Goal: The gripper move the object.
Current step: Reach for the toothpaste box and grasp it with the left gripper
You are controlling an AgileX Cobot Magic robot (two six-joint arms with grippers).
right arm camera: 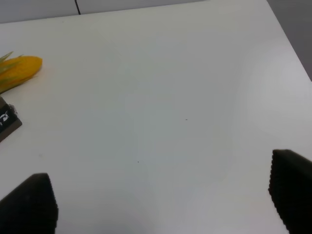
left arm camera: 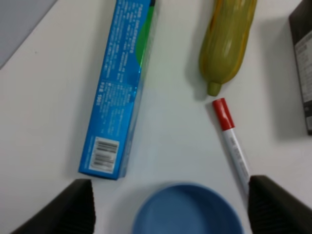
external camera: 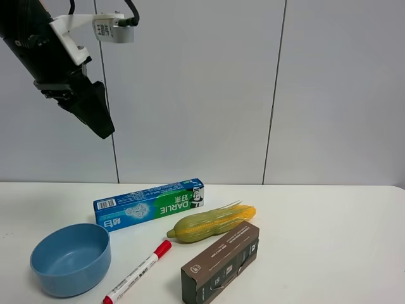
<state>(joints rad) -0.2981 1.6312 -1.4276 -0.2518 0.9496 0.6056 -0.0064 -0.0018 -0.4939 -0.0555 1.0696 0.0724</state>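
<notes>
The blue and green Darlie toothpaste carton lies flat on the white table, behind the bowl and left of the corn. In the left wrist view the carton shows its barcode end towards the camera. My left gripper hangs high above the table's left side, well clear of the carton. In its wrist view the left gripper is open and empty, fingers wide apart. My right gripper is open and empty over bare table at the right; it does not show in the exterior view.
A toy corn cob lies right of the carton. A dark brown box stands in front of the corn. A red-capped marker and a blue bowl lie at the front left. The table's right edge is near the right gripper.
</notes>
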